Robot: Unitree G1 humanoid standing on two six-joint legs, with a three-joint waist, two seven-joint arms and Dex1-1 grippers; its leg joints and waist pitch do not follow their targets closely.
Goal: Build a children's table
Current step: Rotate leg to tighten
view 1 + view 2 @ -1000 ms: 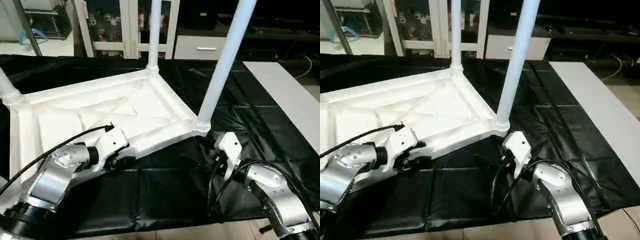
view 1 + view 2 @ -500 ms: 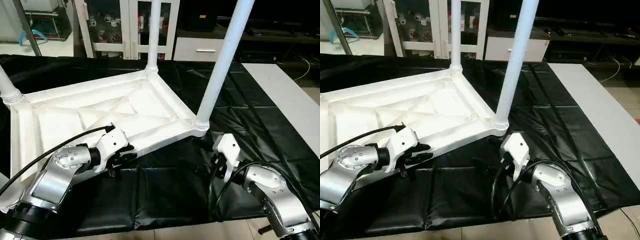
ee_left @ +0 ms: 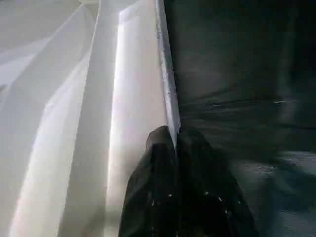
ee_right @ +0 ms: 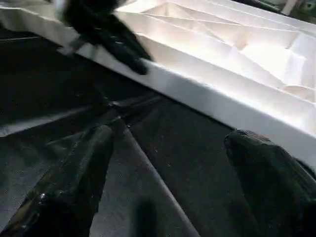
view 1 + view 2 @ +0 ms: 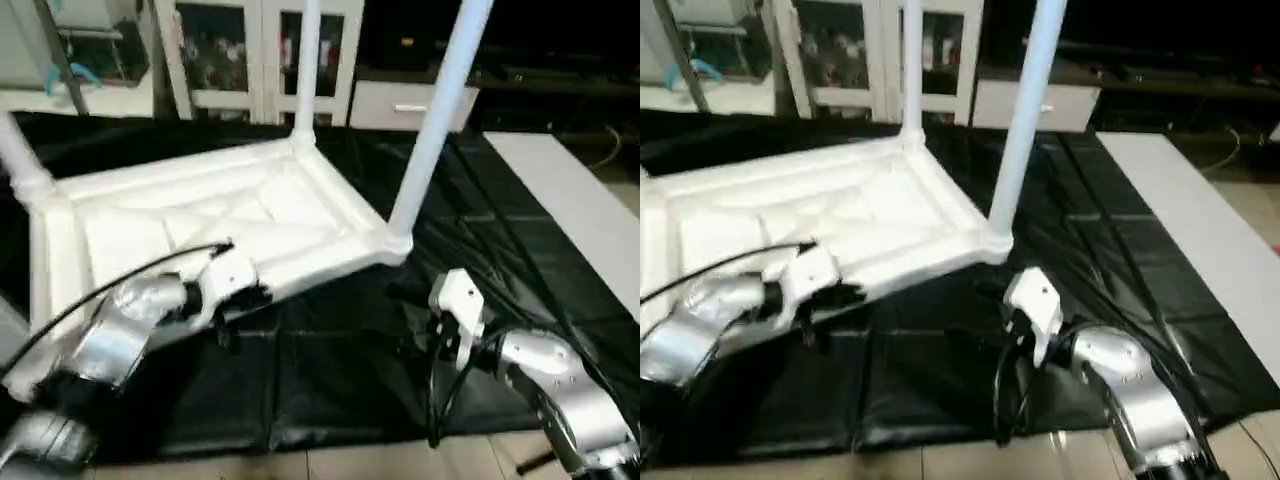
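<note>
I'm seeing the children's table [image 5: 230, 215] lying upside down on the black-covered surface [image 5: 330, 370], ribbed underside up, filling the 9-to-12 o'clock part of my head view, with legs [image 5: 437, 115] standing up from its corners. My left hand [image 3: 174, 148] is pinching the thin near rim of the tabletop, fingers pressed together on it. My right hand [image 4: 168, 163] is hovering with fingers spread just beside that same rim, near the 3 o'clock corner.

You have bare black sheet [image 5: 330, 370] between both arms; the upturned children's table [image 5: 200, 215] and its upright legs [image 5: 435, 120] block beyond
</note>
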